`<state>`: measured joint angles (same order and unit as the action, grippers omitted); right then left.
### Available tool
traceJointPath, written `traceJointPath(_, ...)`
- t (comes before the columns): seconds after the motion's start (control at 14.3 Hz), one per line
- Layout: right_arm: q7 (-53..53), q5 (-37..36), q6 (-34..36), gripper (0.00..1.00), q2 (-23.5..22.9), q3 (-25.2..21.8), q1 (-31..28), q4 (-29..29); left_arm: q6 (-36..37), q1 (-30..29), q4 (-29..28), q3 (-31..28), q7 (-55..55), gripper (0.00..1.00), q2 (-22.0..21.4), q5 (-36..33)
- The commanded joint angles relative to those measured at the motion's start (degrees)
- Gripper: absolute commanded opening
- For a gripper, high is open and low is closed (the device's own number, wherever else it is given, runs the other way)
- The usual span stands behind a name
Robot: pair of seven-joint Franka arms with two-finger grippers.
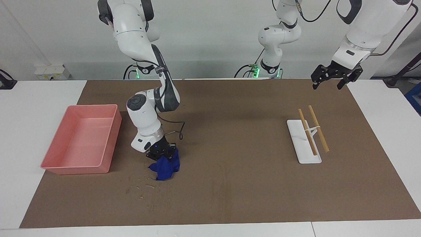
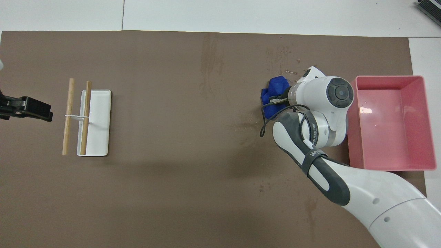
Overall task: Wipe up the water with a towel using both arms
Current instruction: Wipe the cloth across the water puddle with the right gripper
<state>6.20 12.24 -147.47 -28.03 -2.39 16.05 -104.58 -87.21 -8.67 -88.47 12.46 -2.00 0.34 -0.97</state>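
Wiping step: right gripper [image 1: 161, 154] clamped on blue towel [image 1: 164, 168], bunch low over mat [image 1: 230, 184], beside droplets [image 1: 148, 189]. Left gripper [image 1: 332, 78] waits, fingers apart, high at its end of worktop. Next: press towel down, drag through droplets.
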Motion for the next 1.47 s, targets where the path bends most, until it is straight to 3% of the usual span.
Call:
traceJointPath(0.0, 1.4, -1.2, -3.8, 0.0, -7.9, 0.3, -1.0, 5.3, 0.4, -1.4, 0.8, -0.1, -0.2, 1.0, -0.7, 2.6)
traceJointPath(0.42, 1.5, -2.8, -3.8, 0.0, -8.3, 0.3, -1.7, 5.8, 0.9, 0.2, -1.2, -0.9, -0.7, 1.0, -1.6, 2.1)
traceJointPath(0.56, 1.5, -3.0, -3.8, 0.0, -8.4, 0.3, -1.7, 5.8, 1.6, 7.3, -0.9, -8.4, -0.8, 1.0, -1.6, 2.1)
traceJointPath(0.7, 1.7, -4.0, -3.8, 0.0, -8.5, 0.3, -2.1, 6.3, 1.7, 4.9, -1.1, -5.8, -0.8, 1.0, -1.8, 2.1)
traceJointPath(1.05, 2.2, -6.9, -3.9, 0.0, -9.3, 0.3, -3.4, 8.2, 1.7, 4.9, -1.6, -5.7, -0.8, 1.0, -1.9, 2.1)
traceJointPath(1.4, 10.8, -9.7, -3.3, 0.0, -10.6, 0.2, -5.7, 12.2, 1.7, 5.2, -1.7, -5.7, -0.7, 1.0, -2.0, 2.1)
